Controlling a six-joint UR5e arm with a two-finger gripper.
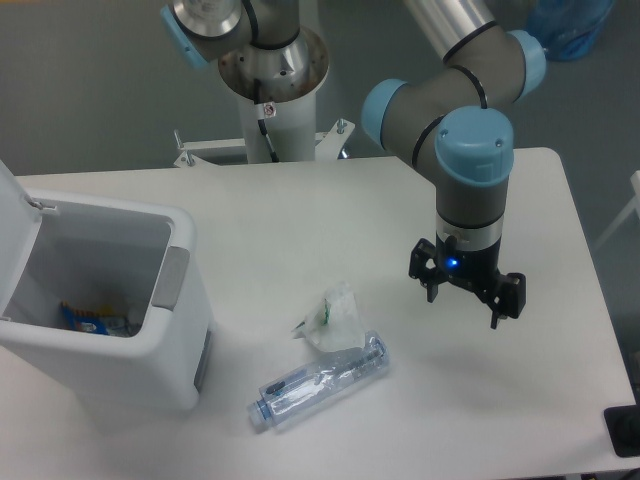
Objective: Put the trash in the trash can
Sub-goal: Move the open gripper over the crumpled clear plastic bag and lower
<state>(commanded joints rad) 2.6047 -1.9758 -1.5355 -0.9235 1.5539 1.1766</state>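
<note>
A clear plastic water bottle [320, 383] with a bluish label lies on its side on the white table, near the front. A crumpled whitish see-through cup [333, 318] with green marks lies just behind it, touching or almost touching it. The white trash can [110, 365] with a grey side panel stands at the left, its lid [14, 235] hinged up and open. My gripper [464, 302] hangs open and empty above the table, to the right of the cup and bottle, fingers pointing down.
Some blue and orange litter [90, 318] lies inside the can. The arm's base column [270, 85] stands at the table's back edge. A black object [624, 431] sits at the front right corner, just inside the table edge.
</note>
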